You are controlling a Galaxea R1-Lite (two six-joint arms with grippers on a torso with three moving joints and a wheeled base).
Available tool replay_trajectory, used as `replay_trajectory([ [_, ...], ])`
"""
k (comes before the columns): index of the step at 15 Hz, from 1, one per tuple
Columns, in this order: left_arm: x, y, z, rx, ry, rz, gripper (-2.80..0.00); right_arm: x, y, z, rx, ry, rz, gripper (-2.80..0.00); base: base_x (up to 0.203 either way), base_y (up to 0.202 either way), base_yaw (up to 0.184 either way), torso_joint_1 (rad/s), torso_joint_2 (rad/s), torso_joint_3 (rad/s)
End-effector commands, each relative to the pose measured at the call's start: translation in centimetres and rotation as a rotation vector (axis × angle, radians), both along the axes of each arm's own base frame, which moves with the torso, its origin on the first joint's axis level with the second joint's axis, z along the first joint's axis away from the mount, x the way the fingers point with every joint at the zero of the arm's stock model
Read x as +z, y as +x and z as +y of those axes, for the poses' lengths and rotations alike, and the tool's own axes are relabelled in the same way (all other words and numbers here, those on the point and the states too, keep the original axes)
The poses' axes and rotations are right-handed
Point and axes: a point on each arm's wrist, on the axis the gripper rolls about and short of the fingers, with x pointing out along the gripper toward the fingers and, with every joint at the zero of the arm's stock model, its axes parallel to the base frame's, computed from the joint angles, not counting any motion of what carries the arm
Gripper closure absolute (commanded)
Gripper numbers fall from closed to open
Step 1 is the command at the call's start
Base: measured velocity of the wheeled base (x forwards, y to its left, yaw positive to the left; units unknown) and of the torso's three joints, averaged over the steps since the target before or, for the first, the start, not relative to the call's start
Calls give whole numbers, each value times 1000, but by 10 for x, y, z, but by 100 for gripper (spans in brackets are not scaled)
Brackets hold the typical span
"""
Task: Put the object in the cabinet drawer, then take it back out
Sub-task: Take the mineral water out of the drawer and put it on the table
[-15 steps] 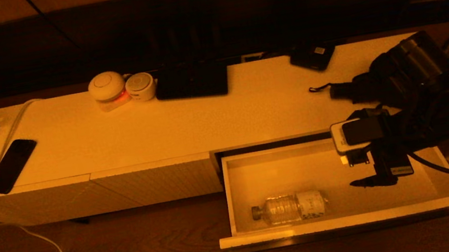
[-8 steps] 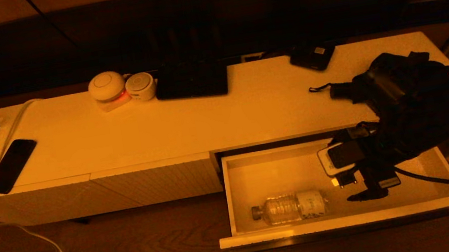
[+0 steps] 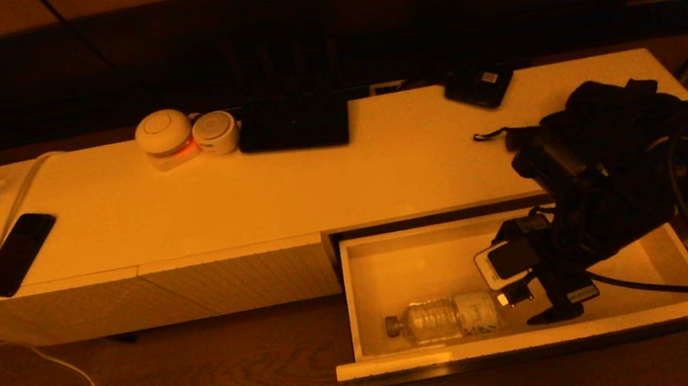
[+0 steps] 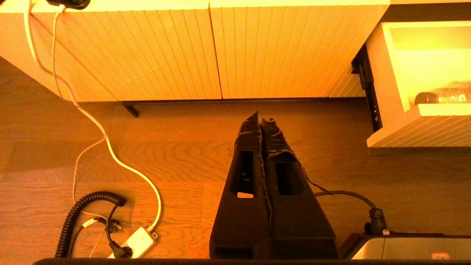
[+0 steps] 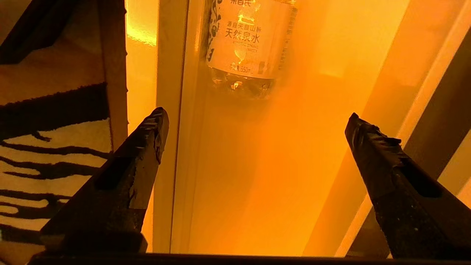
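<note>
Now right pincer [image 5: 254, 117] spread wide, empty, inside cabinet drawer [image 3: 549, 334] nr bottle [image 3: 443, 317], left pincer [image 4: 262, 121] clenched, parked.

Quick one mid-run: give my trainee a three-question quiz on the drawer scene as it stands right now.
1. True or false: the bottle lies on its side in the open drawer.
2. The right gripper is: A) shut on the bottle B) open, near the bottle's base C) on the cabinet top.
3. What state is the left gripper in, and over what?

Key: 1 true. 2 B. 3 shut, over the floor.
</note>
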Motion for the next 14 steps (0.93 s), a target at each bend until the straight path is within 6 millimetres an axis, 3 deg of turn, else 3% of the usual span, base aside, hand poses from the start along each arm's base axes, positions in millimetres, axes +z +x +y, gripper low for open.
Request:
replay_trajectory([
  [1, 0, 0, 0, 0, 0, 0, 0, 3, 3, 1, 6, 3, -11, -280, 0, 0, 0, 0, 0, 0],
  [9, 0, 0, 0, 0, 0, 0, 0, 10, 15, 5, -5, 0, 5, -280, 0, 0, 0, 0, 0, 0],
  [14, 0, 0, 0, 0, 0, 0, 0, 6, 31, 22, -116, 35, 97, -280, 0, 0, 0, 0, 0, 0],
])
